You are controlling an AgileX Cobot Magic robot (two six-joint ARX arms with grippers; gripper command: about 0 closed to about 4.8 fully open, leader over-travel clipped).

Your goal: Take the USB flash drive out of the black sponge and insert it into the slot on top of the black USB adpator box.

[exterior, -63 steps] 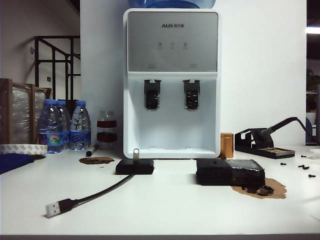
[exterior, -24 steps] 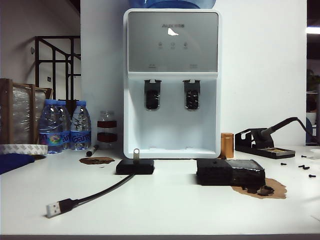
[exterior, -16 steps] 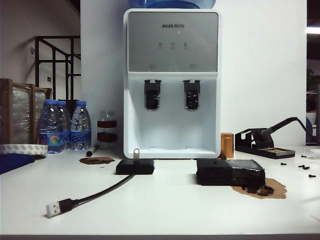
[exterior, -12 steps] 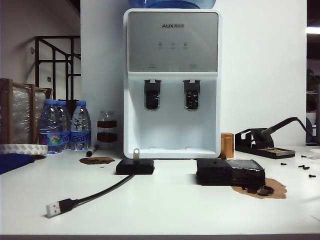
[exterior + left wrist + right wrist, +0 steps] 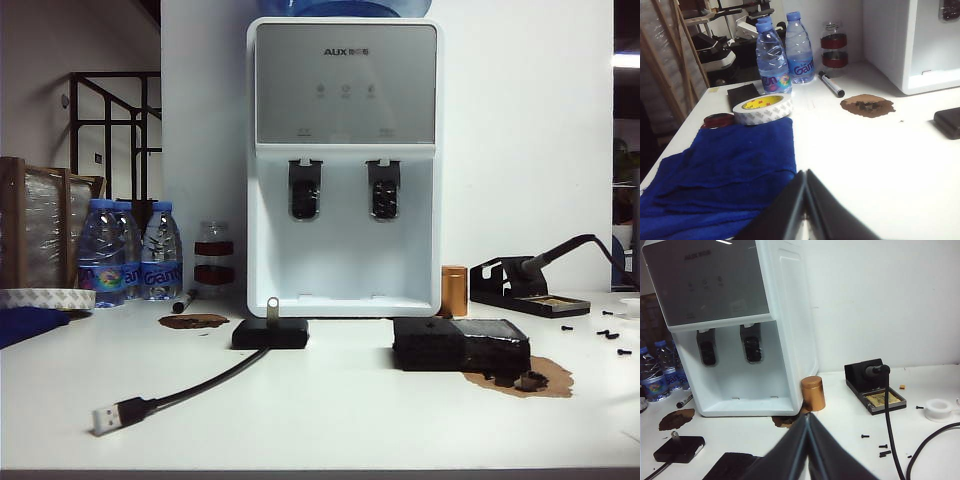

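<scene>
The black USB adpator box [image 5: 270, 333] lies left of centre in front of the dispenser. The silver USB flash drive [image 5: 271, 304] stands upright on its top face, loop end up, covering the slot. The black sponge [image 5: 460, 343] sits to its right with nothing sticking out of it. Neither arm shows in the exterior view. My left gripper [image 5: 806, 172] is shut and empty, over the table's edge beside a blue cloth, with the box's corner [image 5: 947, 121] far off. My right gripper [image 5: 808, 415] is shut and empty, short of the sponge [image 5: 735, 466] and to its right, well away from the box [image 5: 679, 448] and the drive [image 5: 675, 435].
A white water dispenser [image 5: 344, 170] stands behind. Water bottles [image 5: 128, 250], a jar [image 5: 213, 258], a marker, a tape roll [image 5: 762, 109] and the blue cloth [image 5: 725, 175] are at the left. A copper cylinder [image 5: 454, 290], a soldering stand [image 5: 525, 285] and loose screws are at the right. The box's cable ends in a plug [image 5: 108, 417].
</scene>
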